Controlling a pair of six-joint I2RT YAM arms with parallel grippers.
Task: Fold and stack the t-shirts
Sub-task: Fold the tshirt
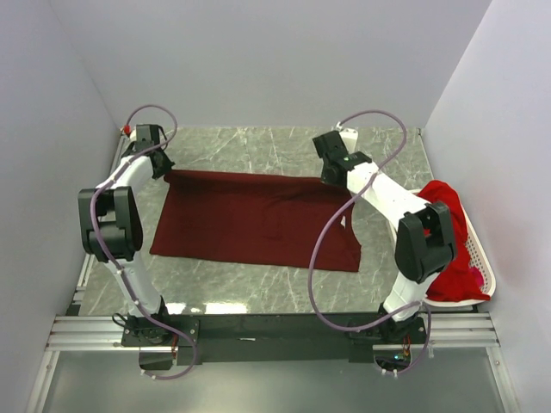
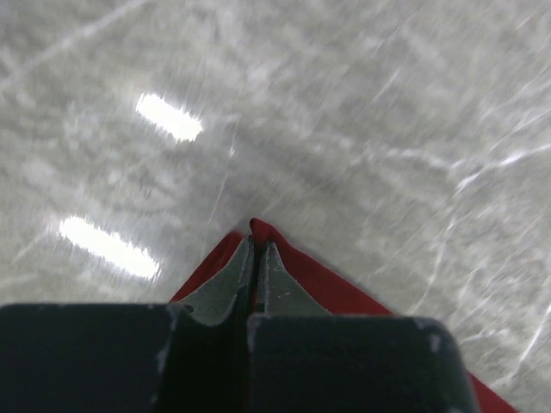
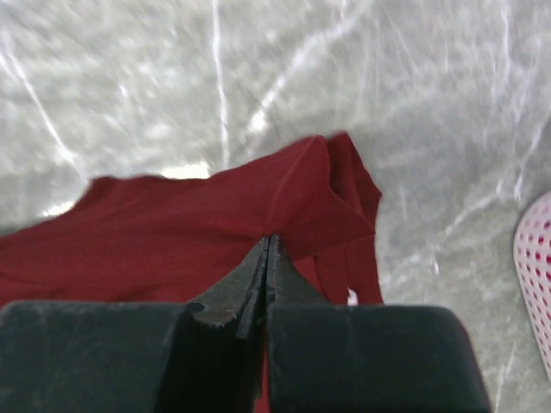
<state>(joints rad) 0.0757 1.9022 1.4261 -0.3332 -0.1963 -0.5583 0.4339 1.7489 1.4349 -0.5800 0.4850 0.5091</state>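
A dark maroon t-shirt (image 1: 254,219) lies with its near part on the marble table, its far edge held up by both grippers. My left gripper (image 1: 164,170) is shut on its far left corner, which shows as red cloth (image 2: 327,284) round the closed jaws (image 2: 256,249) in the left wrist view. My right gripper (image 1: 331,179) is shut on the shirt's far right edge, where the cloth (image 3: 215,232) folds over by the closed jaws (image 3: 269,245). Bright red t-shirts (image 1: 449,241) are heaped in the white basket at the right.
The white perforated basket (image 1: 489,277) stands at the table's right edge against the wall; its rim shows in the right wrist view (image 3: 535,267). Grey walls close in the left, back and right. The arm bases sit on a black rail (image 1: 275,329) at the near edge.
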